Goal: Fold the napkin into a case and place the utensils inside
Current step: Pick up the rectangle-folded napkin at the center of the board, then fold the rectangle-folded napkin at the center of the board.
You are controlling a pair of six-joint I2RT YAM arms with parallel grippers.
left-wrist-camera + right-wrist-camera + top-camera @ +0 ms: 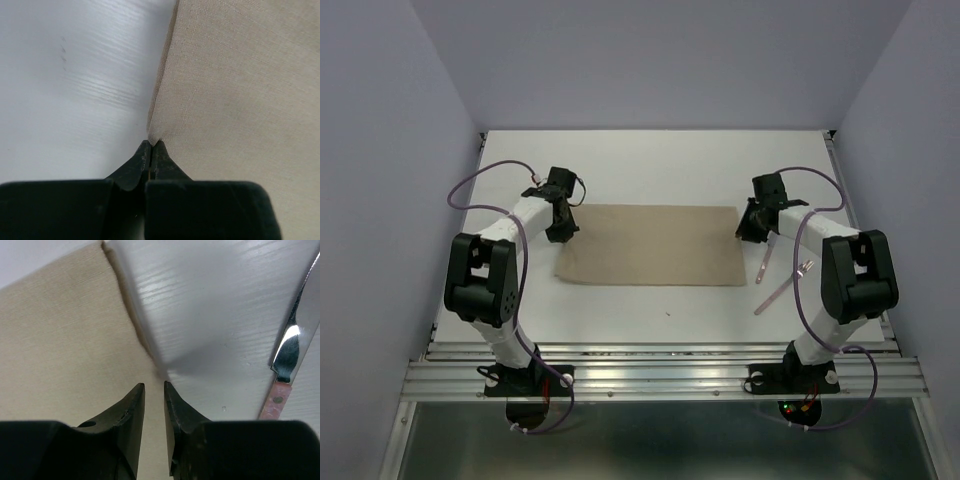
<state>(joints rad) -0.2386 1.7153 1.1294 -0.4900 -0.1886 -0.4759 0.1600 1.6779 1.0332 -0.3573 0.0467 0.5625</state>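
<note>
The beige napkin (655, 245) lies flat as a wide rectangle mid-table. My left gripper (563, 229) is at its left edge. In the left wrist view the gripper (152, 143) is shut, pinching a small peak of the napkin's (240, 100) edge. My right gripper (748, 232) is at the right edge. In the right wrist view it (154, 386) is open by a narrow gap, and the napkin's (65, 340) edge runs between the fingertips. Two pink-handled utensils (764, 262) (785, 286) lie on the table right of the napkin. One (287, 347) shows in the right wrist view.
The white tabletop (650, 310) is walled at the back and sides by pale purple panels. A metal rail (660, 375) runs along the near edge, where both arm bases are bolted. Purple cables loop off each arm.
</note>
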